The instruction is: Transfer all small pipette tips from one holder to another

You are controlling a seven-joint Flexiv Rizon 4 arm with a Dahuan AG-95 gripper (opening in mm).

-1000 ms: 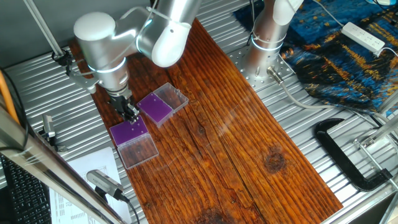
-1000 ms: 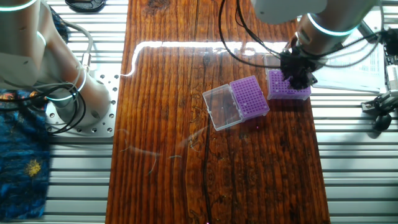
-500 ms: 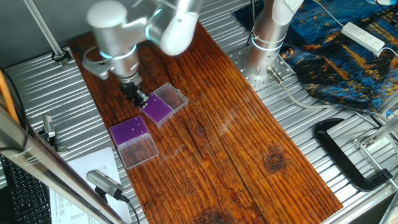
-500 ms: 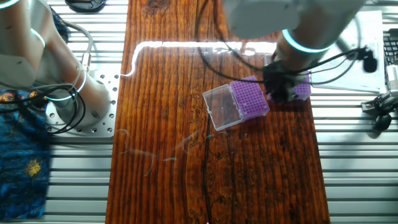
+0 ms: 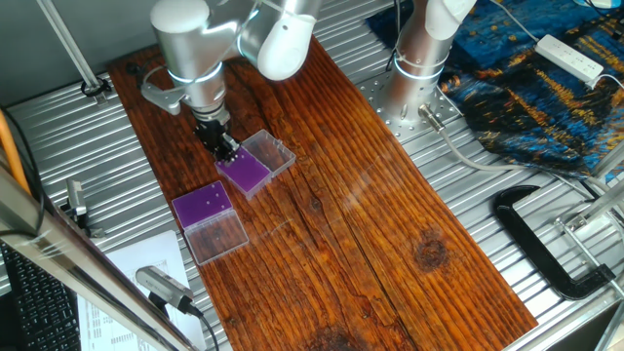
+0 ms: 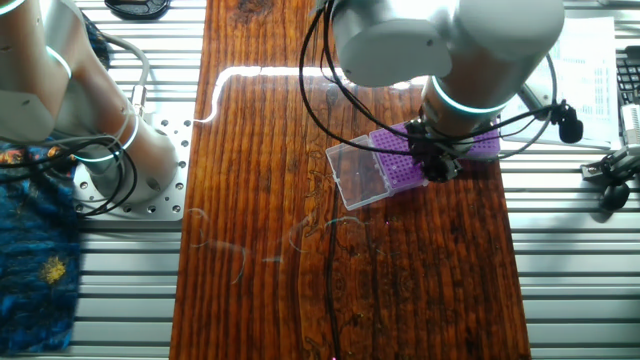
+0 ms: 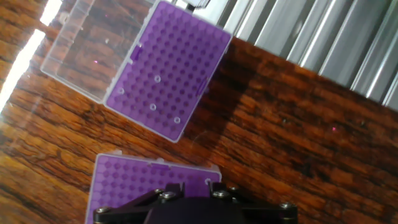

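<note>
Two purple grid holders lie on the wooden board, each with a clear lid folded open. In the hand view the farther holder [image 7: 166, 68] carries several small pipette tips [image 7: 152, 107] as pale dots. The nearer holder [image 7: 134, 180] shows one pale tip [image 7: 207, 181] at its corner. My gripper [image 7: 191, 186] hangs just above this nearer holder, and only the dark finger bases show. In one fixed view the gripper [image 5: 227, 151] is over the holder [image 5: 250, 171] next to its lid, apart from the other holder [image 5: 203, 207]. The other fixed view shows the gripper [image 6: 440, 168] over the holder [image 6: 397, 158].
Clear lids [image 5: 271, 151] [image 5: 220, 237] lie beside their holders. A second arm's base [image 5: 414, 73] stands at the board's far side. A black clamp [image 5: 546, 244] lies on the ribbed metal table [image 5: 458, 195]. Paper and a tool [image 5: 161, 285] lie near the front left.
My gripper has left the holder that carries several tips and moved across to the other holder, where it now hangs just above the grid.
</note>
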